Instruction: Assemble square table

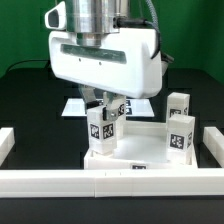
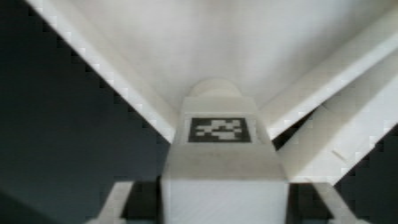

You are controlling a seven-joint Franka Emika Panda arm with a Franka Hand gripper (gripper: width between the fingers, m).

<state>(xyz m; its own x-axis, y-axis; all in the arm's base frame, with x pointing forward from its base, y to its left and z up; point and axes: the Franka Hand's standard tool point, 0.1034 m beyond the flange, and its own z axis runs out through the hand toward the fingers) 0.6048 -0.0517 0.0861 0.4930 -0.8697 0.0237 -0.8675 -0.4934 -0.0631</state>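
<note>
Hand (image 1: 103, 113), center of exterior view, clenched around white leg post (image 1: 102, 133) with black-white tag, post upright on smooth white square panel (image 1: 140, 150), lower center. Two more leg posts (image 1: 178, 128) stand right. White rails (image 1: 60, 180) frame dark bench (image 1: 40, 100).

The square panel (image 1: 135, 150) filled the middle of the surface (image 1: 25, 100), hemmed by border rails (image 1: 60, 180) along the near edge and both side edges. One leg post (image 1: 101, 130) stood over the panel's corner at the exterior view's left, between the fingers (image 1: 95, 103). Two more posts (image 1: 179, 128) blocked the corner at the exterior view's right. Open dark surface lay beyond the far edge
</note>
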